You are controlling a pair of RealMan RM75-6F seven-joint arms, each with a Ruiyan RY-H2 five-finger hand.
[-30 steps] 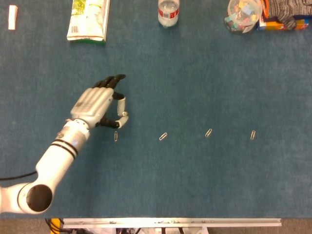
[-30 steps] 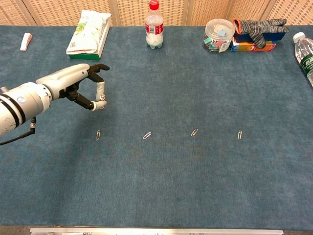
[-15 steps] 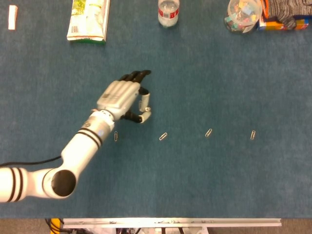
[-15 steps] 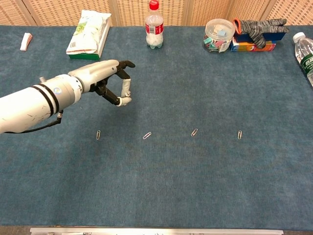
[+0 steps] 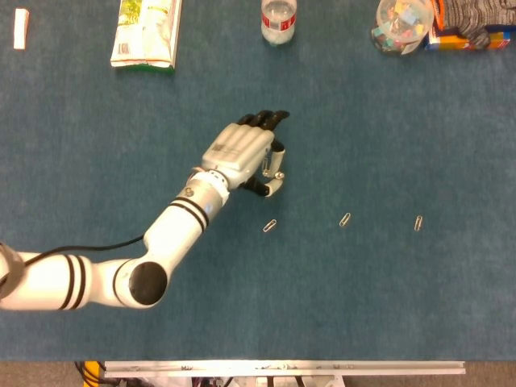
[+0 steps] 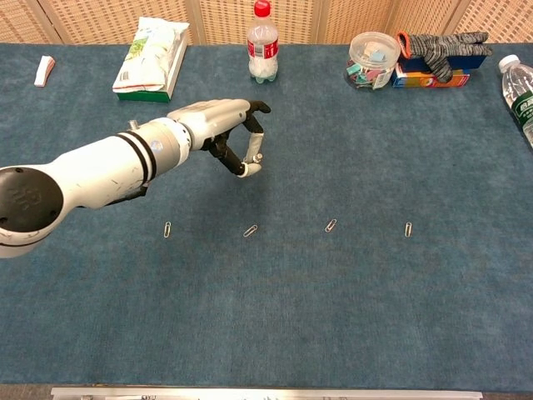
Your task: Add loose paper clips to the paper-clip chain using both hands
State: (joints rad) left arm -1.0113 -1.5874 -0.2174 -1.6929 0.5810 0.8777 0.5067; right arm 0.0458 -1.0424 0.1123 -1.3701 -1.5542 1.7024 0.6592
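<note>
Four paper clips lie in a row across the middle of the counter [image 6: 275, 333], well apart from one another: the first clip [image 6: 167, 229] furthest left, the second clip [image 6: 250, 231] next, then the third clip [image 6: 331, 225], and the fourth clip [image 6: 408, 228] furthest right. The left hand [image 6: 237, 137] hangs above the counter, just behind the second clip and reaching in from the left. Along the far edge, from left to right, sit a small packet [image 6: 43, 71], a bag [image 6: 151, 57], a bottle [image 6: 262, 43], a jar [image 6: 371, 58], and a box [image 6: 433, 75] with a glove [image 6: 441, 43] lying on it. Another bottle [image 6: 518, 92] lies at the right edge.
</note>
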